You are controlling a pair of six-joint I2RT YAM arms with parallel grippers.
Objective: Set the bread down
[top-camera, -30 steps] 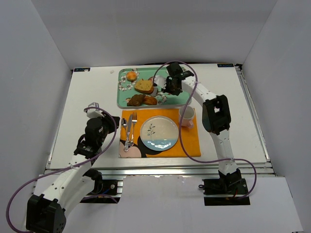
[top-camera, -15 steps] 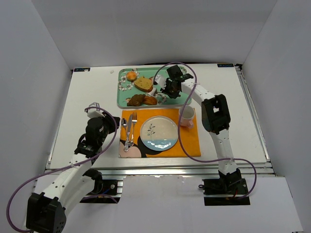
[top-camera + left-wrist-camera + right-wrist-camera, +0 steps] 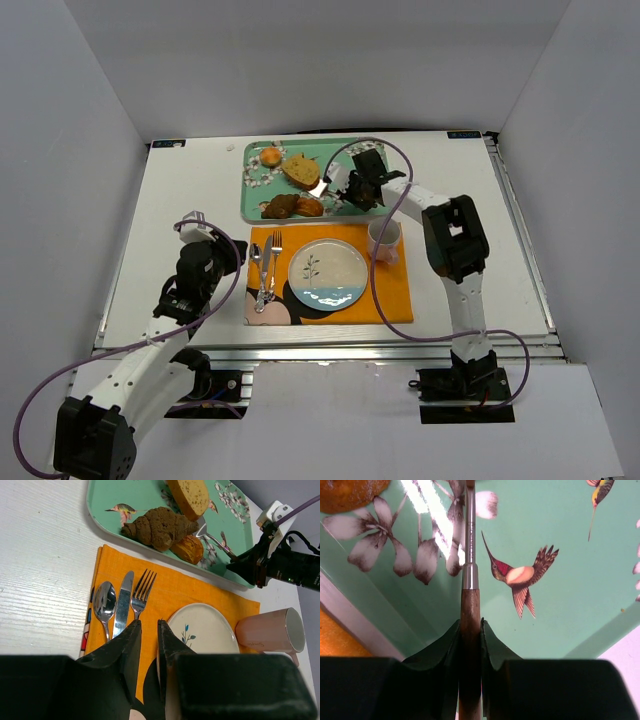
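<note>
The bread, a thick tan slice with a brown crust, lies on the green tray; the left wrist view shows the bread too. My right gripper is shut on the wooden handle of a spatula. The spatula's metal blade rests on the tray against the slice's near right end. I cannot tell whether it reaches under the slice. The white plate sits on the orange placemat. My left gripper hangs slightly open over the placemat's left part, holding nothing.
A round orange bun and dark pastry pieces share the tray. An orange-brown pastry lies just left of the spatula shaft. A spoon, knife and fork lie left of the plate. A pink mug stands at its right.
My right gripper has lowered and turned with the spatula, flattening it toward the tray. The bread has shifted slightly away and to the right. The left arm has stayed still.
</note>
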